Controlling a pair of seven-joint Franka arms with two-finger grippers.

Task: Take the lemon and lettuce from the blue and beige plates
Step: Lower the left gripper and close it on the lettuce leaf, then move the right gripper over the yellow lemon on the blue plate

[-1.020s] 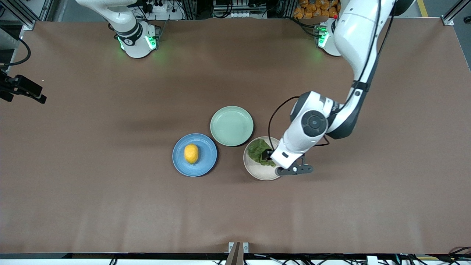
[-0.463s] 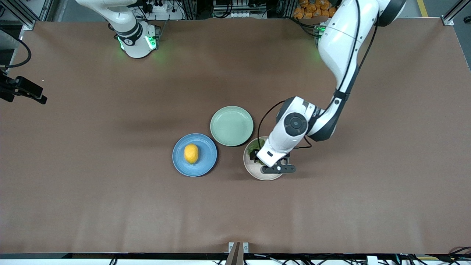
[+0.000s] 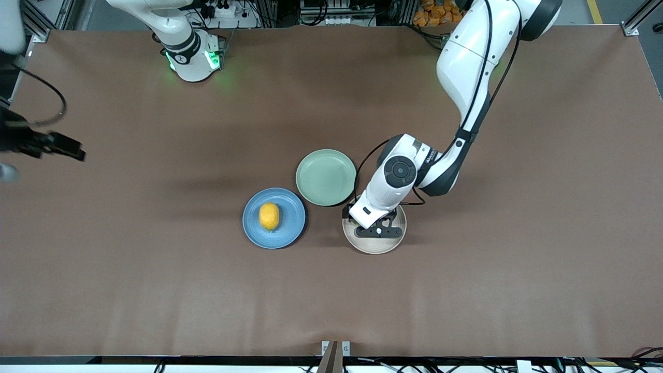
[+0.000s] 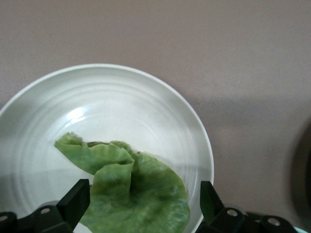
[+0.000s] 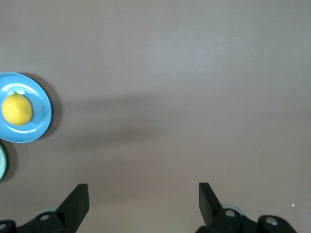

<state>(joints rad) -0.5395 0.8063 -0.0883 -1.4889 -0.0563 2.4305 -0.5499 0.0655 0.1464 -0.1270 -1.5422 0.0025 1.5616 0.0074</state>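
**Left gripper low over the lettuce, jaws wide**

From my station I see the left gripper (image 3: 379, 229) down over the beige plate (image 3: 374, 245), which sits near the middle of the table (image 3: 518, 285), toward the left arm's end of the three plates. The arm hides the lettuce in the front view, so I go by the left wrist view. There the lettuce (image 4: 133, 189) lies in the beige plate (image 4: 146, 107), bunched against one side of the dish with the rest of the plate bare. The fingers stand well apart, one fingertip (image 4: 75, 201) at one edge of the leaf and the other (image 4: 209, 201) just past the plate's rim, so the wrinkled leaf lies between them. I cannot tell whether either tip touches the leaf; nothing is clamped.

The lemon (image 3: 269, 216) lies on the blue plate (image 3: 290, 233), toward the right arm's end from the beige plate. The mint-green plate (image 3: 326, 177) lies just beside both, farther from the front camera.

The right gripper (image 3: 62, 147) hangs in the air over the table's edge at the right arm's end, well apart from the plates. In the right wrist view its fingers (image 5: 77, 201) are spread wide with only bare table between them, and the lemon (image 5: 17, 109) on the blue plate (image 5: 41, 124) shows off to one side.
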